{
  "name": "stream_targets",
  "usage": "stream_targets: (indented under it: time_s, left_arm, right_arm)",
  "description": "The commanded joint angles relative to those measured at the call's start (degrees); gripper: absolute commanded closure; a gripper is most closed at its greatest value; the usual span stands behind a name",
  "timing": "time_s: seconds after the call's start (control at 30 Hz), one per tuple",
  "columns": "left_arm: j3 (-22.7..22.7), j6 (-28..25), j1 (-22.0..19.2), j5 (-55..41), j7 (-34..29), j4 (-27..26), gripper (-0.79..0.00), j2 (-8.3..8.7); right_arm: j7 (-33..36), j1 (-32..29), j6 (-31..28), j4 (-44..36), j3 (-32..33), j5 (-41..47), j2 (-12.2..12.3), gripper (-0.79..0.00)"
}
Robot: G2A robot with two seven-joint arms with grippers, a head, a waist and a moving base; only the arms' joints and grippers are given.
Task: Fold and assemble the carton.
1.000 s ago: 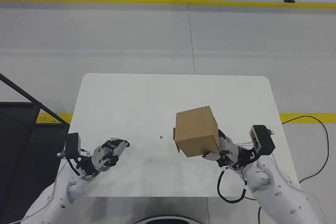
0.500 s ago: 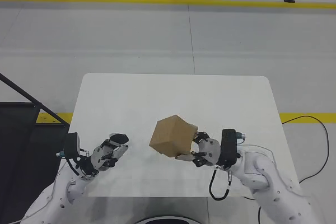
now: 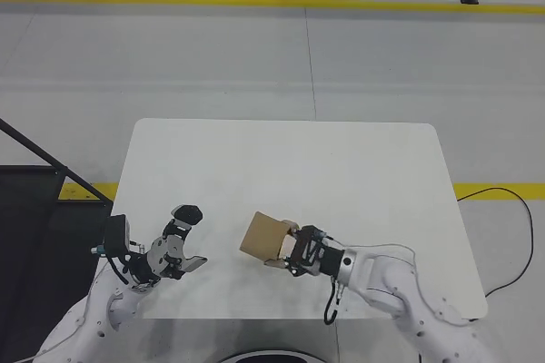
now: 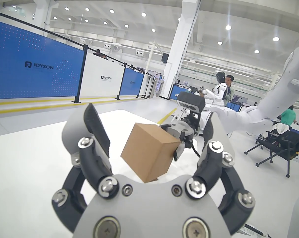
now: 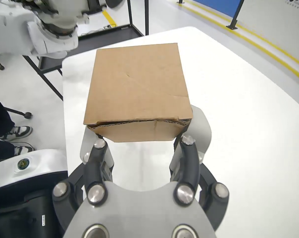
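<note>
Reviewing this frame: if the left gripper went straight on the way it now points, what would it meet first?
Most likely nothing nearby. The carton lies below the line of the open left gripper, tilted, and is clamped at its far side by the right gripper. How much table lies between is hard to judge.

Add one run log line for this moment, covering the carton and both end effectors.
brown cardboard carton: box-shaped, tilted | right end effector: shut on carton | left end effector: open, pointing above carton, not touching it
</note>
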Motion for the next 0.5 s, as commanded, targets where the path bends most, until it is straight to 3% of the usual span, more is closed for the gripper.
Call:
stream_targets:
  time_s: [0.0,0.23,0.47]
  left_arm:
    - [0.0,0.0,0.0,0.0,0.0,0.0,-0.785,0.00]
    - [0.0,0.0,0.0,0.0,0.0,0.0,-0.785,0.00]
    - [0.0,0.0,0.0,0.0,0.0,0.0,-0.785,0.00]
  right_arm:
    - [1.1,0.3,1.9,0.7,-1.4,-1.8,-0.5,0.000]
    - [4.7,2.2,5.8,4.6,-5.3,-3.9,-2.5,0.000]
    - [3.7,4.0,10.0,8.7,-7.1,-5.3,-4.3,0.000]
